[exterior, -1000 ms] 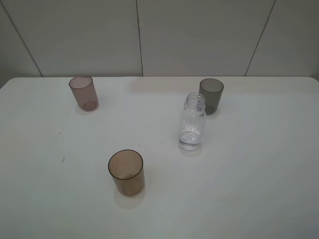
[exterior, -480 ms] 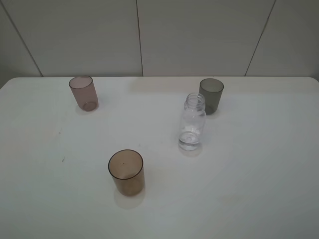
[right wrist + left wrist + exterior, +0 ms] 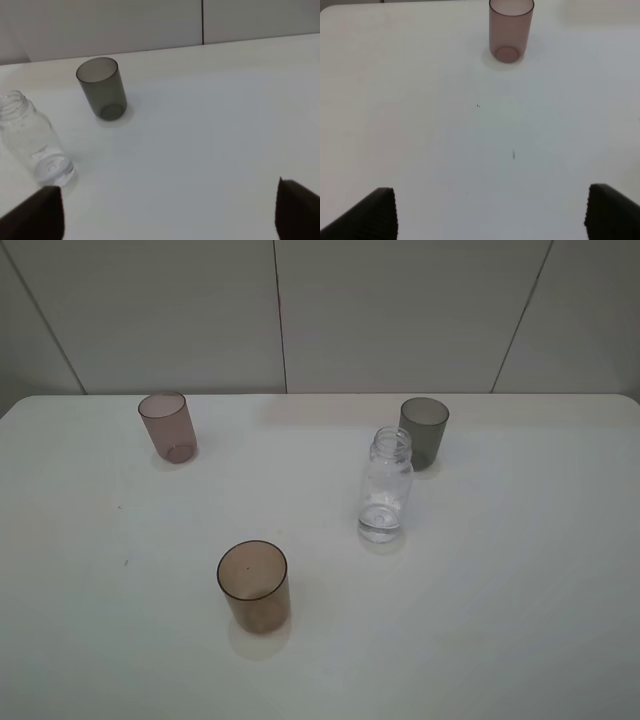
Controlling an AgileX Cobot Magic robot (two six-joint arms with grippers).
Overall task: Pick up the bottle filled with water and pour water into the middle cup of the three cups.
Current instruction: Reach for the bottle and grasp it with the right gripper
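Left gripper (image 3: 495,215) has its two dark fingers (image 3: 380,215) spread wide apart over bare white table (image 3: 520,590), with nothing between them and nothing held. Right gripper (image 3: 168,212) is the same: dark fingertips (image 3: 297,210) at full spread, only table surface between them, no contact with any object. Bottle (image 3: 386,485) stands upright on the table, right of centre in the high view. It is clear and uncapped, threaded neck up, with a shallow pool of clear liquid visible near its base. Grey cup (image 3: 424,432) stands upright just behind and slightly right of the bottle. The high view overlaps them a little, but the right wrist view shows a gap, so they are apart. Middle cup (image 3: 254,587), brown and translucent, stands upright toward the front of the table, left of the bottle and well apart from it, mouth up, looks empty. Pink cup (image 3: 167,426) stands upright at the back left, well apart from the other two cups and the bottle. Left wrist view has the pink cup ahead of the left gripper, well clear of the fingers. Right wrist view has the bottle and grey cup ahead of the right gripper, the bottle nearer to one finger but not touching. Pale panelled wall (image 3: 400,310) runs behind the table's far edge.
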